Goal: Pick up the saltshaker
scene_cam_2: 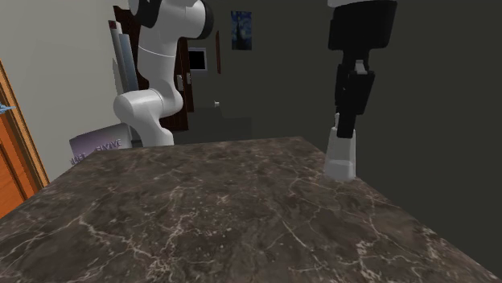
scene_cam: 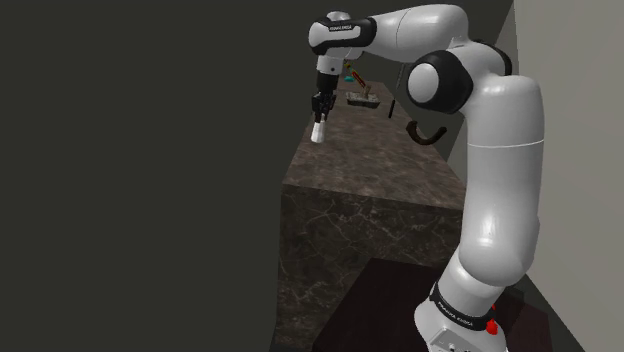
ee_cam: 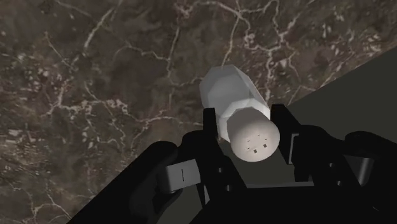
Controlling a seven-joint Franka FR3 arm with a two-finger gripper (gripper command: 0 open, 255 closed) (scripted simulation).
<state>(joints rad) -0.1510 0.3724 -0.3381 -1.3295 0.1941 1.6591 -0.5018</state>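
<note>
**A:** Shaker, where was it?

**B:** White shaker (ee_cam: pixel 236 108), faceted body, holed cap turned to the wrist camera. It sat between the fingers (ee_cam: pixel 211 127) of the gripper (ee_cam: pixel 245 122), over the dark marbled counter (scene_cam_2: pixel 201 217). It was just beside the counter's edge, with plain grey beyond.

**A:** Jaws?

**B:** Pinching the shaker. One black finger lay against each side, just under the cap, with the body sticking out past the tips.

**A:** Off the surface?

**B:** Could not tell. In the second exterior view its base looked level with the stone, near the counter's right edge. I saw no clear gap, nor clear contact.

**A:** Upright?

**B:** Close to it in both outside views, with the gripper pointing straight down on it.

**A:** The arm?

**B:** The arm (scene_cam: pixel 480 150) rose from the stand (scene_cam: pixel 385 300) at the shoulder view's lower right, bent over and reached along the counter. The hand was at the counter's left edge in that view.

**A:** Anything else on the counter?

**B:** A few small items (scene_cam: pixel 362 98) at the far end, well apart from the shaker and too small to name. Beside them was a dark curved thing (scene_cam: pixel 425 133).

**A:** Surroundings?

**B:** An orange-brown door (scene_cam_2: pixel 16 161) on the second exterior view's left, and a dark poster (scene_cam_2: pixel 241 18) on the far wall.
</note>
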